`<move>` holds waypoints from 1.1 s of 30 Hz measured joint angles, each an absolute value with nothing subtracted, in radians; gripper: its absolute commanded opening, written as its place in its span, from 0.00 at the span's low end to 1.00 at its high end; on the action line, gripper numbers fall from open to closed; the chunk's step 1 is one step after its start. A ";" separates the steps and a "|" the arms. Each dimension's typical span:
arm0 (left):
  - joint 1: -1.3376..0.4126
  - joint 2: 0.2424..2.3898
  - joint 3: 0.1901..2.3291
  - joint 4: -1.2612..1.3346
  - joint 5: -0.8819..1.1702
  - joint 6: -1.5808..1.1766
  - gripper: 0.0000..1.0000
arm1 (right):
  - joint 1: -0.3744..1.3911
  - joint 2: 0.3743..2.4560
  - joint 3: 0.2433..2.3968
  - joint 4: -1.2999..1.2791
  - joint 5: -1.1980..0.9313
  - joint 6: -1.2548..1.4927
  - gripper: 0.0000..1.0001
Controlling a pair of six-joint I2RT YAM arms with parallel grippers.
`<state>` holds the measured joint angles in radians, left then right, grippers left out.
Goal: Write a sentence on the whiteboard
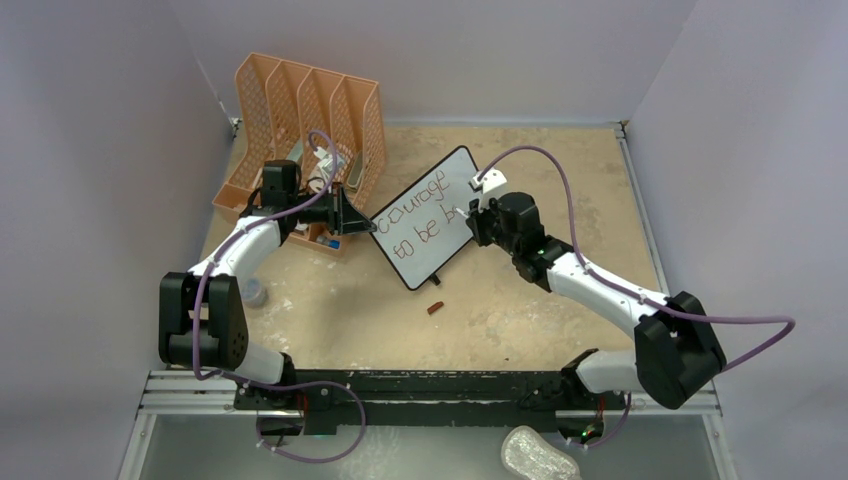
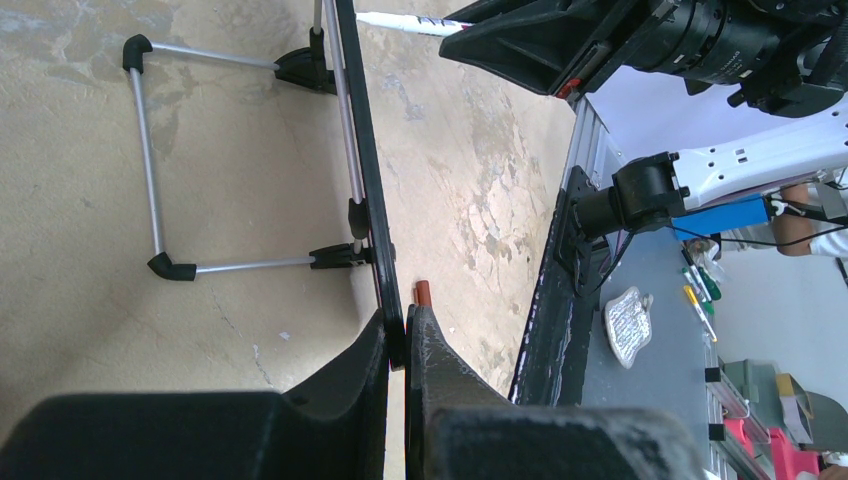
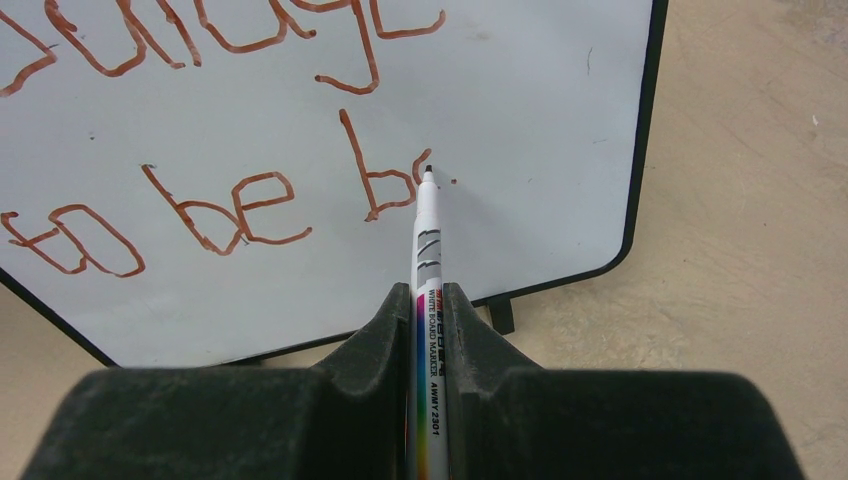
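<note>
The whiteboard (image 1: 432, 240) stands tilted on the table's middle. My left gripper (image 1: 368, 226) is shut on the frame at its left edge (image 2: 360, 170), one finger on each side (image 2: 398, 325). The sentence (image 1: 418, 212) is in reddish-brown marker and reads "courage" above "to be b" (image 3: 230, 200). My right gripper (image 3: 429, 295) is shut on a white whiteboard marker (image 3: 428, 240). The marker's tip sits at the board just right of the last "b", where a short stroke begins. From above, the right gripper (image 1: 475, 215) is at the board's right side.
An orange perforated file organizer (image 1: 300, 120) stands at the back left, behind the left arm. A small reddish-brown marker cap (image 1: 435, 308) lies on the table in front of the board. The board's wire stand (image 2: 150, 170) juts out behind it. Walls close in three sides.
</note>
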<state>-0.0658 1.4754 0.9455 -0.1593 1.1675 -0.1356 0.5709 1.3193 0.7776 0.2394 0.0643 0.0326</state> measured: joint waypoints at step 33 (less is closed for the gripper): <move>-0.066 1.475 0.946 -0.159 1.167 -0.136 0.00 | 0.570 1.342 0.786 0.274 0.057 0.032 0.00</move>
